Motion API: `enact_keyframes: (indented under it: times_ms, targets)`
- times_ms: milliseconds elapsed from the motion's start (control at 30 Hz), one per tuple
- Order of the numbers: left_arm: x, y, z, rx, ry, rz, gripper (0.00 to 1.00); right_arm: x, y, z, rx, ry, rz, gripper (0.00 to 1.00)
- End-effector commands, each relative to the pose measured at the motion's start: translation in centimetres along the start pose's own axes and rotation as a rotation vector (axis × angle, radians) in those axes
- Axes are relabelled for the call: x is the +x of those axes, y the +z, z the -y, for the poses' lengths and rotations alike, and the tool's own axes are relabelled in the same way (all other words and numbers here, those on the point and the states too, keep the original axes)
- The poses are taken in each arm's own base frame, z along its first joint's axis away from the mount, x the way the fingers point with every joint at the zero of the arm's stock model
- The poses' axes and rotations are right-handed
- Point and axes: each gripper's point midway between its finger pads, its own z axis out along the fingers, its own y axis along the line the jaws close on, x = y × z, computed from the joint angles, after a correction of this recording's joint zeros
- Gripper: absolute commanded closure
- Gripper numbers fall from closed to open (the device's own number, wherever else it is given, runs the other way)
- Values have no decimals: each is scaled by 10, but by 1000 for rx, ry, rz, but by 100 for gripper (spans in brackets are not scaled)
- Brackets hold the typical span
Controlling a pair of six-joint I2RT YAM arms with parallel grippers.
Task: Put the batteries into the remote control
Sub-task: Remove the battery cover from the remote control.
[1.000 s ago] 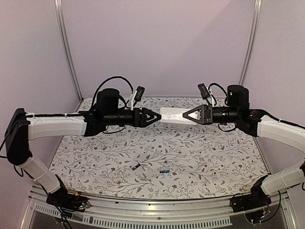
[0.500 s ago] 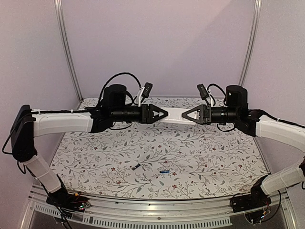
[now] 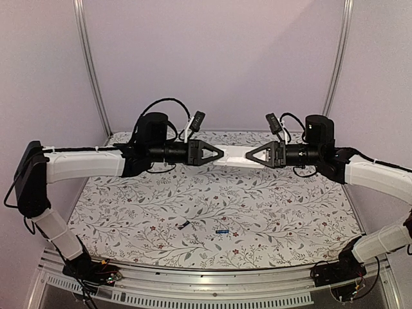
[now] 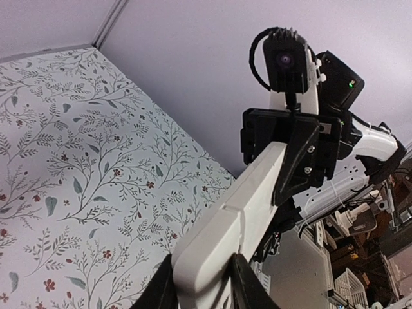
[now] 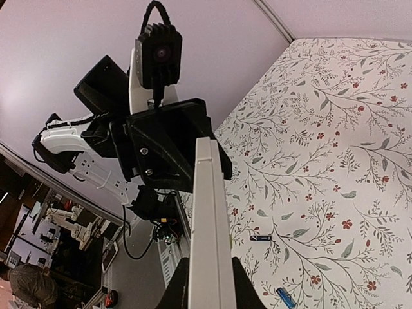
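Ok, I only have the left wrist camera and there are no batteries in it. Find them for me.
Observer: Both lie loose on the table, toward its near edge.
Operator: Give me their order.
Observer: From the top camera, the blackish battery is left of the blue battery. They are apart, not touching.
Operator: Now check the right side's hold from its own camera.
Observer: The right gripper is shut on the remote control, which shows edge-on between its fingers.
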Motion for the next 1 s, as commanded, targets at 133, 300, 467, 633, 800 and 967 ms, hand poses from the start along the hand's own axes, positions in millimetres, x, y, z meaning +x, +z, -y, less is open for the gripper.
enact_keyframes:
  times_ms: [133, 300, 467, 633, 800, 967]
  targets:
    - [5, -1, -5, 9, 8, -12, 54, -6, -3, -8, -20, -20, 21, 100]
    - [4, -6, -17, -66, 6, -2, 63, -9, -5, -5, -2, -13, 34, 100]
    - [5, -8, -25, -112, 0, -6, 71, -9, -6, -2, 9, -8, 35, 100]
    - [4, -10, -31, -149, 1, 0, 69, -8, -6, 1, 20, 1, 32, 100]
    - [2, -12, -31, -163, 3, 3, 75, -6, -7, 8, 56, 9, 28, 100]
    - [2, -8, -7, -58, 34, 0, 75, -4, -5, 14, 69, 13, 19, 100]
